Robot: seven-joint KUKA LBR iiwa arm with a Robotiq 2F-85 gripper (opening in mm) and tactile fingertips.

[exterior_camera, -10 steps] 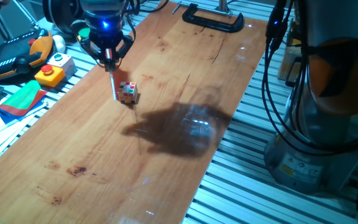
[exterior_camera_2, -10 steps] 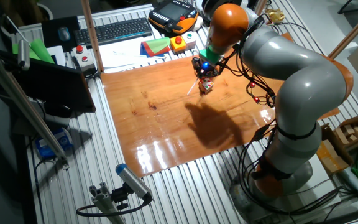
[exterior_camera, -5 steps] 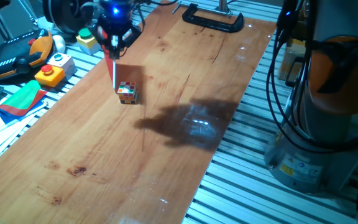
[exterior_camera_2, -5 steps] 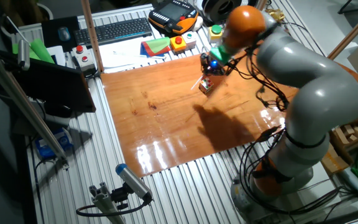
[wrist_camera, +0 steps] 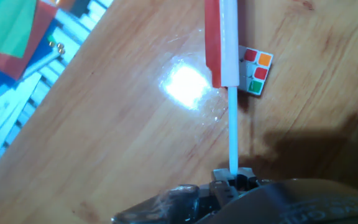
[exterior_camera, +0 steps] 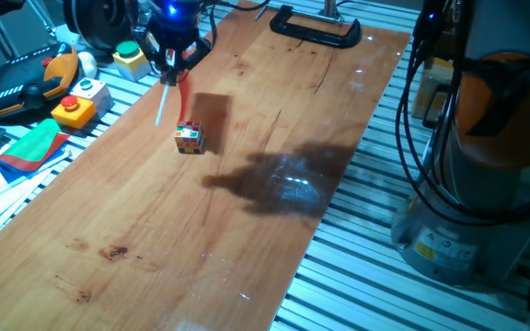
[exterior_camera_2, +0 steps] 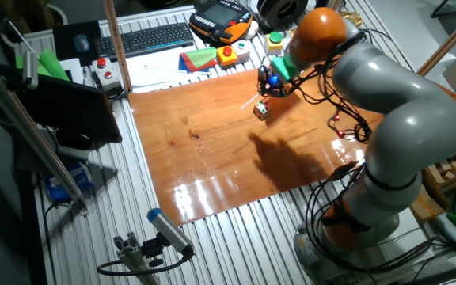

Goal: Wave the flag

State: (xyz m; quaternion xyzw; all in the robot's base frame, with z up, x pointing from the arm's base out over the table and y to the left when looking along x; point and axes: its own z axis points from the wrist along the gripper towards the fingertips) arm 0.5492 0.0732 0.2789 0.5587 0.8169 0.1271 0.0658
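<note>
The flag point(exterior_camera: 163, 104) is a thin white stick with a red sheet along it. My gripper point(exterior_camera: 173, 61) is shut on one end of the stick and holds it above the wooden table point(exterior_camera: 247, 230), tilted down and to the left. In the hand view the stick point(wrist_camera: 233, 124) runs straight out from the gripper point(wrist_camera: 232, 179), and the red sheet point(wrist_camera: 212, 37) shows edge-on. The flag point(exterior_camera_2: 252, 101) is a faint streak in the other fixed view, below the gripper point(exterior_camera_2: 271, 82). A small multicoloured cube point(exterior_camera: 189, 138) lies on the table under the flag's tip.
A red-and-green folded cloth point(exterior_camera: 29, 148) lies off the table's left edge, by an orange button box point(exterior_camera: 73, 109) and a yellow-green one point(exterior_camera: 132, 57). A black clamp point(exterior_camera: 316, 28) sits at the far end. The arm's base point(exterior_camera: 467, 184) stands right of the table.
My gripper has moved toward the table's far end with the flag. The stick hung straight down beside the cube; now it tilts, its free end swung to the left.
</note>
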